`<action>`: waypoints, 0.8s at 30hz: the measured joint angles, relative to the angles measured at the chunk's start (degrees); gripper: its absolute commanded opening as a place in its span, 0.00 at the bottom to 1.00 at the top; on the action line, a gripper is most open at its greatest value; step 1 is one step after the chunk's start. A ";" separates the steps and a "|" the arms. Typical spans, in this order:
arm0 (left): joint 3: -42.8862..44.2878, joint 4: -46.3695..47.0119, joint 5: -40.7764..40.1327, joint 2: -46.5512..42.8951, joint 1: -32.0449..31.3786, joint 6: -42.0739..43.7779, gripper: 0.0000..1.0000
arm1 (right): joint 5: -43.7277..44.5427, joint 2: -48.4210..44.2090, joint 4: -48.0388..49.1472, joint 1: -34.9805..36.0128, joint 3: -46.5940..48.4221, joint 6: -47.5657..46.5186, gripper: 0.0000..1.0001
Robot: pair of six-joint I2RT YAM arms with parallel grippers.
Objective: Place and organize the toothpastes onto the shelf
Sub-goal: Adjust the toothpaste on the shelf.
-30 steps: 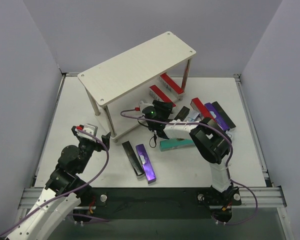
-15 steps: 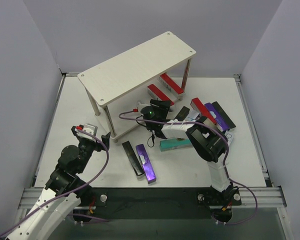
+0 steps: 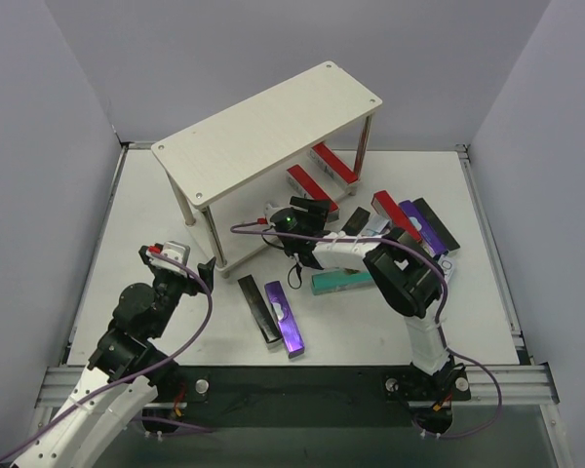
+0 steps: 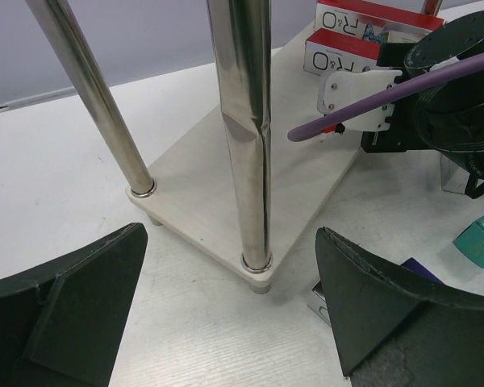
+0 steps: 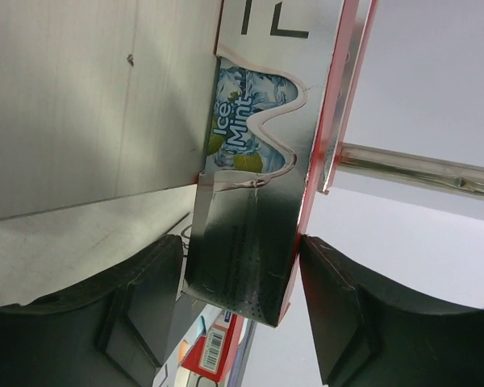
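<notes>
Red carton (image 5: 250,201) on shelf (image 3: 263,127) lower board, flanked by right gripper (image 5: 240,250) fingers, clamped or loose unclear; left gripper (image 4: 232,234) spread wide facing a leg (image 4: 246,121).

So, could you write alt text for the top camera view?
From above, the right gripper is at a red toothpaste box on the lower board of a pale two-level shelf. More boxes lie on the white table; the left gripper is open.
</notes>
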 measured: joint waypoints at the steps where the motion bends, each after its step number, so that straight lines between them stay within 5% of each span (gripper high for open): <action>1: 0.00 0.00 0.00 0.00 0.02 -0.02 0.97 | -0.13 -0.02 -0.59 0.00 0.15 0.17 0.63; 12: 0.00 0.00 0.15 -0.02 0.02 -0.02 0.97 | -3.28 -3.26 -9.49 0.46 1.29 5.92 0.79; 24: 0.00 0.02 0.46 0.00 0.02 -0.02 0.97 | -10.80 -17.53 -20.59 1.44 0.17 22.73 0.80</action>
